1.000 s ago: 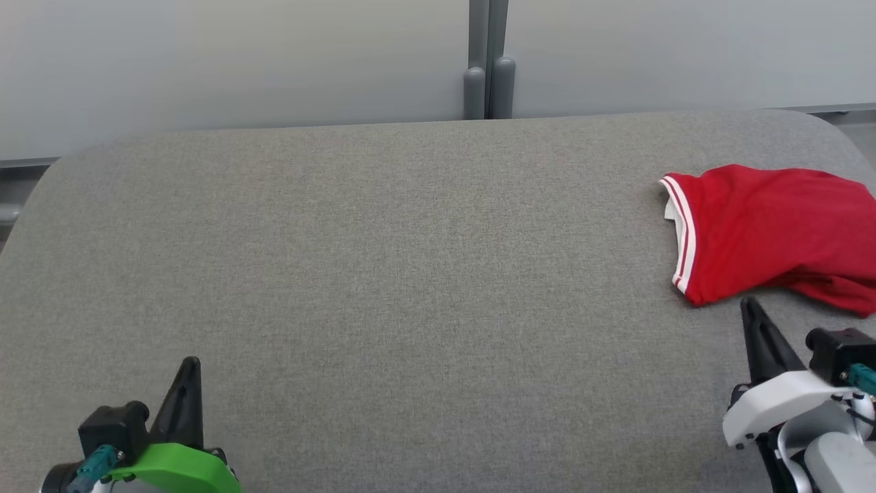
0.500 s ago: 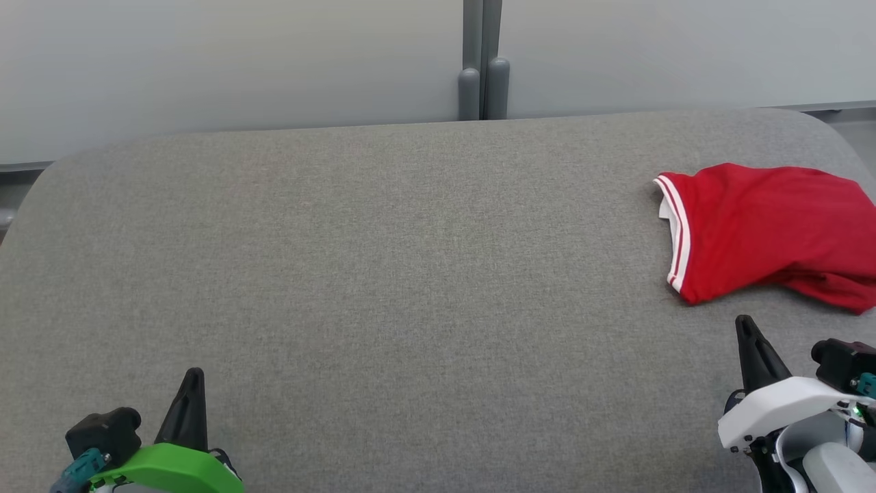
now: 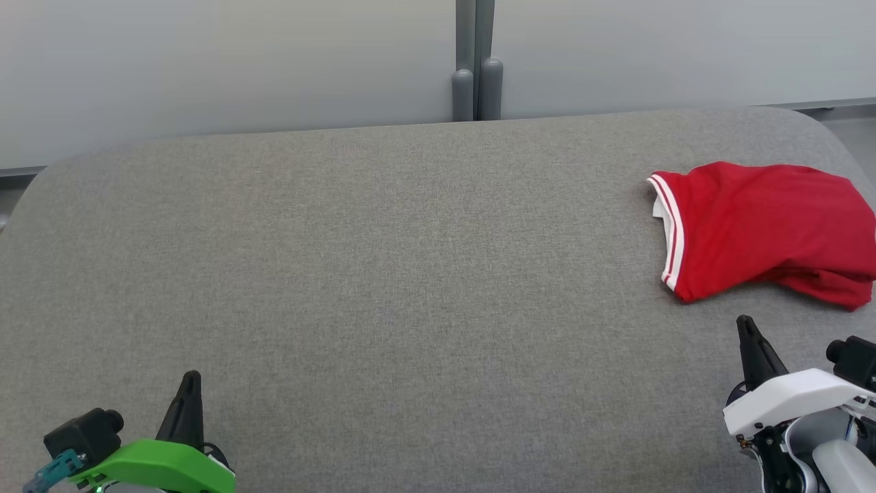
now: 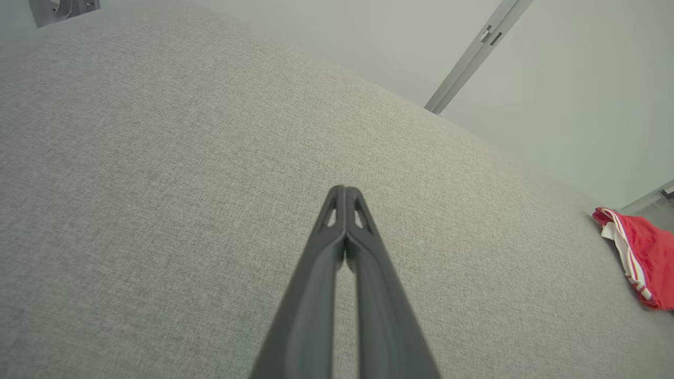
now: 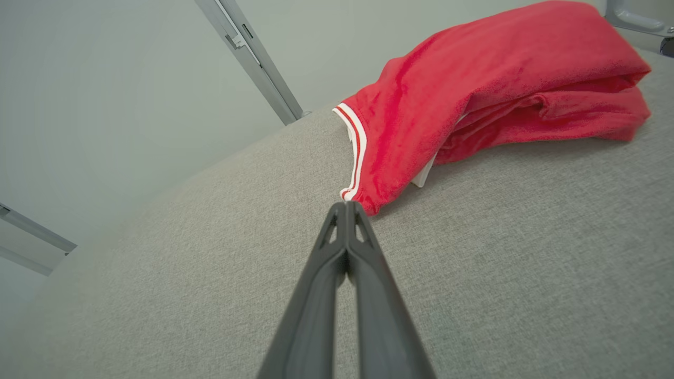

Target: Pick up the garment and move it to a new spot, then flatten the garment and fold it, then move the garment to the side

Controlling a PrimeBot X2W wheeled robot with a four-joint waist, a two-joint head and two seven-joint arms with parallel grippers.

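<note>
With my left end effector (image 3: 191,378) and right end effector (image 3: 744,323) pressed together, I'd likely shove the garment (image 3: 759,229) off frame-right.

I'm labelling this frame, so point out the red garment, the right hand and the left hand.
red garment (image 3: 759,226), head view, middle of the red cloth.
right hand (image 5: 346,206), right wrist view, tips of its shut fingers.
left hand (image 4: 345,189), left wrist view, tips of its shut fingers.

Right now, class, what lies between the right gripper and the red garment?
Bare grey fabric surface, seen in the head view between right gripper and red garment.
</note>
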